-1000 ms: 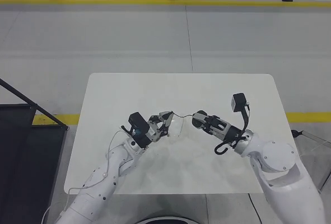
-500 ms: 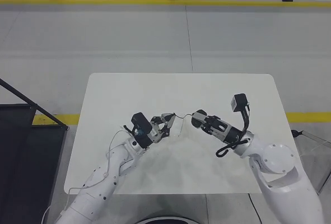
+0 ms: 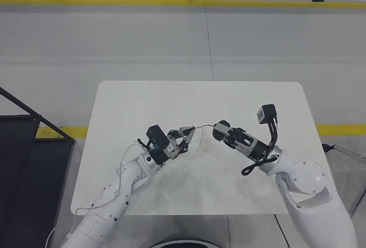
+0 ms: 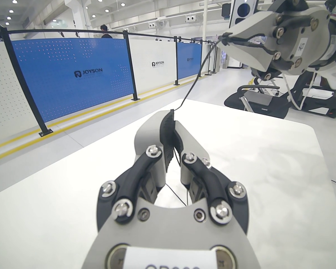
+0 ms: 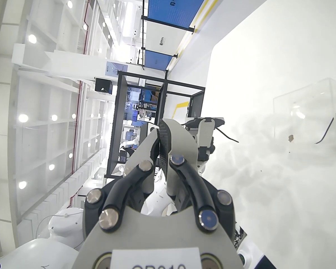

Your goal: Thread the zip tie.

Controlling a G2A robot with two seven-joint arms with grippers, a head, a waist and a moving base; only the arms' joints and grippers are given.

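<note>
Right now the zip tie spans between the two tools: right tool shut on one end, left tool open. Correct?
Not quite: the left tool isn't open. The left wrist view shows it shut on the zip tie, which spans from there to the right tool, shut on the other end.

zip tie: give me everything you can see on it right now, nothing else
The zip tie is a thin black strand, plastic by its look, held in the air above the white table. One end is pinched in the shut left tool. From there it rises in a gentle bow to the shut right tool, which grips the other end. Thin black lines under the left tool may be more of it, but I cannot tell. No head or closed loop can be made out.
</note>
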